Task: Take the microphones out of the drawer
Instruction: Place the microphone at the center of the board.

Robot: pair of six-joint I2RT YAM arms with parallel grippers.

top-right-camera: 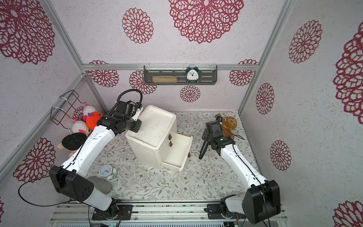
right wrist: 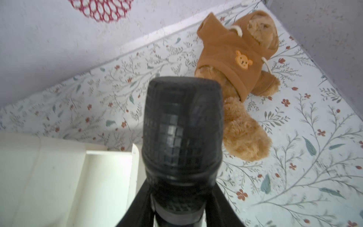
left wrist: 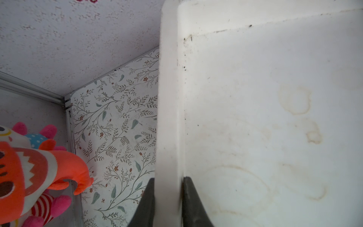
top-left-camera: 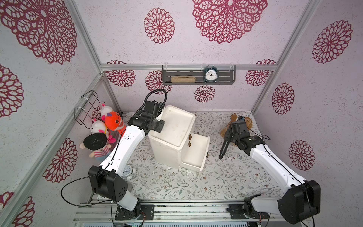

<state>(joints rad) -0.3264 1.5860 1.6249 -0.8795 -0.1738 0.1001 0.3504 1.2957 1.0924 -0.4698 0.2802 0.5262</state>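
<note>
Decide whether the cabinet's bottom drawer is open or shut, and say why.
Open. The drawer juts out of the white cabinet, its bare inside showing in both top views.

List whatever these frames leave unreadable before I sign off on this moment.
Left claw: mostly hidden behind its wrist in both top views; left wrist view shows only fingertips.
Drawer: its rear part sits inside the cabinet, unseen from any view.
Microphone: handle cut off by the right wrist view's edge.
Teddy bear: partly covered by the right arm in both top views.
</note>
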